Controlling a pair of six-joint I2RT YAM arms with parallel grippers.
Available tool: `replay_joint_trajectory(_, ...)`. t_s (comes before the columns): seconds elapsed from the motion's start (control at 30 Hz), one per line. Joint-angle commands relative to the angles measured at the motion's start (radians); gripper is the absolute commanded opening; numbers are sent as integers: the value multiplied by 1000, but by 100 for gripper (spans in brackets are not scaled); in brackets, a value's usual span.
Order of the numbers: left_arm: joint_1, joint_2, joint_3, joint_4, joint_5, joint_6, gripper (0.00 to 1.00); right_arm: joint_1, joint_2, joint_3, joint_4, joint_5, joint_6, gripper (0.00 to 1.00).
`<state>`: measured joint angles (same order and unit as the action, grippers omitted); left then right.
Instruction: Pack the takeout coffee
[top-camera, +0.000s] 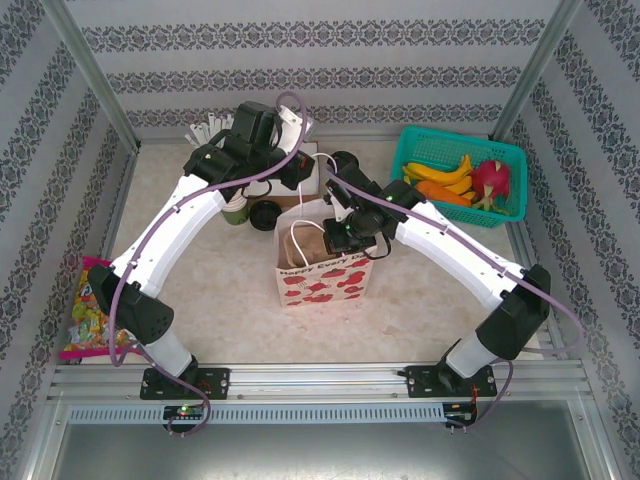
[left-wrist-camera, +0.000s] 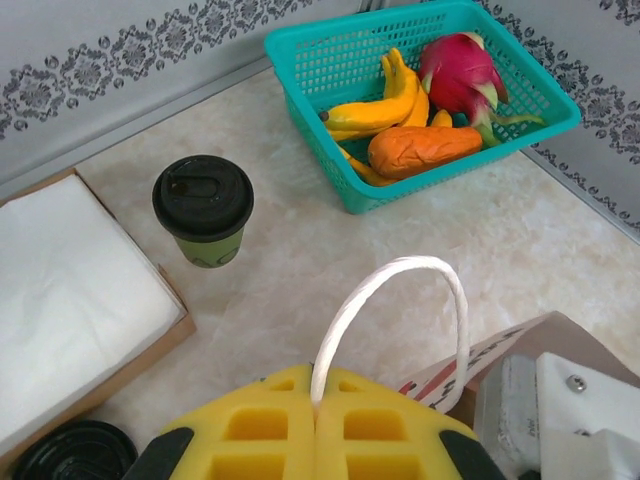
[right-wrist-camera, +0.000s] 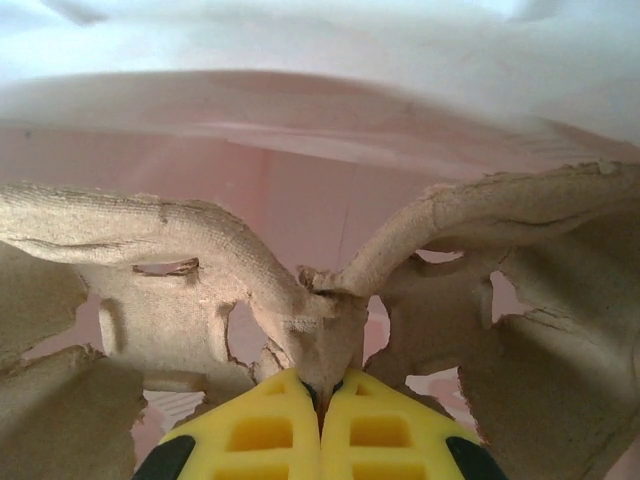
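The takeout coffee (left-wrist-camera: 203, 208), a dark olive cup with a black lid, stands upright on the table beyond the bag; in the top view it is the coffee (top-camera: 345, 160) behind the bag. My left gripper (left-wrist-camera: 318, 405) is shut on the paper bag's white rope handle (left-wrist-camera: 400, 275), at the bag's back edge in the top view (top-camera: 308, 178). The heart-printed bag (top-camera: 322, 275) stands upright mid-table. My right gripper (right-wrist-camera: 322, 385) is down inside it (top-camera: 342, 238), shut on the centre ridge of a brown pulp cup carrier (right-wrist-camera: 150, 240).
A teal basket (left-wrist-camera: 350, 60) of bananas and a dragon fruit sits at the back right. A brown box of white napkins (left-wrist-camera: 70, 300) lies left of the coffee, with a loose black lid (left-wrist-camera: 70, 455) near it. A candy packet (top-camera: 90, 310) lies at the left edge.
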<state>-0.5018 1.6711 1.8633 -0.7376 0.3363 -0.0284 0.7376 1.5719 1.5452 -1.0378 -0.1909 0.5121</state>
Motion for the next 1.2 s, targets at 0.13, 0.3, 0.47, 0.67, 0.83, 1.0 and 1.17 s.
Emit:
replay_joint_trajectory(0.13, 5, -5, 6, 12, -10, -117, 0, 16, 57, 52, -123, -64, -64, 0)
replay_joint_trajectory(0.3, 4, -51, -68, 109, 13, -128, 0, 16, 85, 59, -140, -97, -83, 0)
replay_joint_trajectory(0.47, 4, -99, -142, 192, 108, -101, 0, 14, 129, 79, -170, -119, -81, 0)
replay_joint_trajectory(0.67, 5, -132, -191, 224, 158, -67, 0, 8, 168, 123, -197, -108, -37, 0)
replay_joint_trajectory(0.83, 5, -165, -203, 196, 172, -24, 29, 4, 183, 139, -216, -110, -7, 0)
replay_joint_trajectory(1.0, 5, -287, -290, 170, 118, -2, 57, 4, 192, 171, -225, -112, 3, 0)
replay_joint_trajectory(1.17, 5, -416, -395, 105, 148, -5, 67, 3, 194, 177, -228, -104, 8, 0)
